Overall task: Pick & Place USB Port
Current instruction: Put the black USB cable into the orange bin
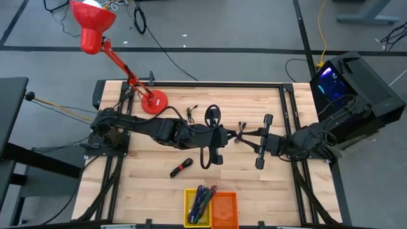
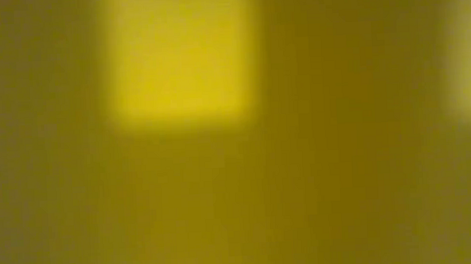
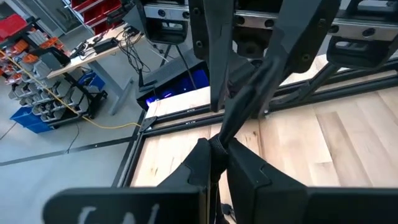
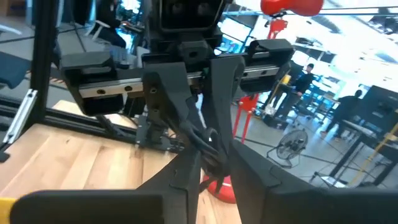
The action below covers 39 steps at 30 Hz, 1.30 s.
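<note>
High view takes in the whole pale wooden plank table [image 1: 159, 191] inside its black metal frame. Both dark arms reach inward and meet near the middle, nose to nose. Low view gives only a yellow blur; nothing can be read from it.

A red desk lamp with a round base [image 1: 152, 101] stands at the far left side of the table. A yellow plastic bin [image 1: 190, 198], full of mixed coloured cables, sits at the near edge, touching an orange plastic bin [image 1: 224, 210]. Only the high view shows all three.

A black-and-red bundled cable [image 1: 181, 168] lies loose on the wood, well apart from the bins. A black looped cable [image 1: 213, 115] lies near the left arm's wrist.

The left gripper [image 1: 234, 135] and right gripper [image 1: 247, 135] point at each other, almost touching. The small dark USB cable piece [image 1: 240, 132] hangs between them, above the table.

The left wrist view shows its matte black fingers [image 3: 249, 177] pinched nearly together at the tips on that piece. The right wrist view shows its own fingers [image 4: 180, 177] also narrowed onto the thin dark strands [image 4: 208, 140].
</note>
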Tool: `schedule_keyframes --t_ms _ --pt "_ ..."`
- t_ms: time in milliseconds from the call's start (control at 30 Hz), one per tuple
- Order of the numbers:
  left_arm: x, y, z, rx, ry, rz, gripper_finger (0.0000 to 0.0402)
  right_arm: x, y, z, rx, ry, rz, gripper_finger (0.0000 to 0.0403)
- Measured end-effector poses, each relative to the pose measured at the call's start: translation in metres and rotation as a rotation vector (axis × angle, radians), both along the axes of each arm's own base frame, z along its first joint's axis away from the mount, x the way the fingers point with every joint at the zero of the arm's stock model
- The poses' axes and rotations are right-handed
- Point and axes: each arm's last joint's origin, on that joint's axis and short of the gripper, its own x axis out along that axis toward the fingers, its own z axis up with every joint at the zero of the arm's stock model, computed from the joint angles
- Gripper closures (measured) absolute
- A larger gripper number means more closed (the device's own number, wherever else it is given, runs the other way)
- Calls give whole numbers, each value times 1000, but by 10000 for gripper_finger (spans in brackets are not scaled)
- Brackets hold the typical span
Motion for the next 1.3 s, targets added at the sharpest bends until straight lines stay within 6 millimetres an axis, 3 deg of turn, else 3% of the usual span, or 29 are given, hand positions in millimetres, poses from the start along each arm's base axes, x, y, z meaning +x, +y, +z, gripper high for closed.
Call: schedule_keyframes --t_ms 233,400,667,1033,1167,1300 --pt "0 0 1 -9 -7 -10 371 2 -2 1 -17 -11 -18 391" --pt "1 2 0 -27 -9 0 368 3 -3 0 -16 -7 -64 398" --pt "0 4 -3 -44 17 18 284 3 -3 -1 -21 6 -83 401" --pt "-18 11 -2 112 94 264 250 1 -3 -24 120 159 -60 403" --pt "-33 19 9 173 101 380 249 -1 8 -34 277 232 49 403" --pt "-45 26 12 168 130 419 249 -2 35 -45 421 315 221 403"
